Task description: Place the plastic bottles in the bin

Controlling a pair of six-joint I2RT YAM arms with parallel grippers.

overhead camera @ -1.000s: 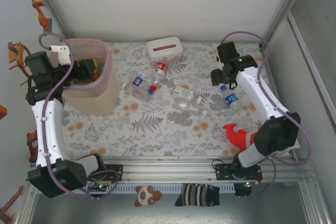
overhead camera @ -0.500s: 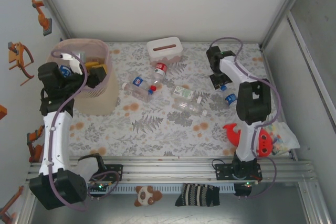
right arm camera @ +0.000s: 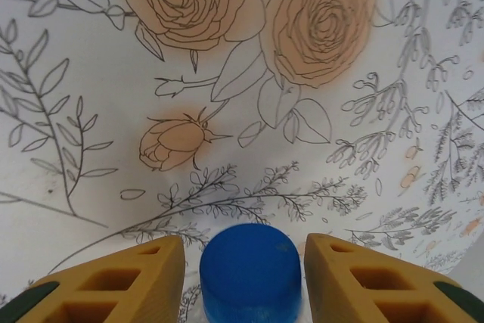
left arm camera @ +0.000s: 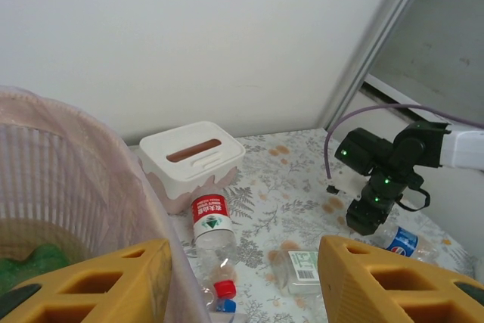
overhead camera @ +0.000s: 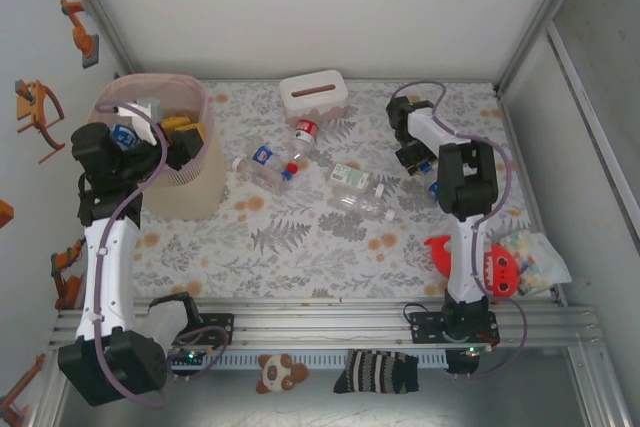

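As right jaws flank a blue-capped bottle (right arm camera: 251, 274) — the bin (overhead camera: 185, 192) stands apart.

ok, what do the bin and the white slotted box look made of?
Bin: thin plastic, translucent pinkish, matte; light passes through its ribbed wall. White box: likely hard plastic, smooth satin; moulded rounded edges, soft sheen.

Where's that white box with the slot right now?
From above, the white box sits far back on the table, right of the bin, a red-labelled bottle just in front.
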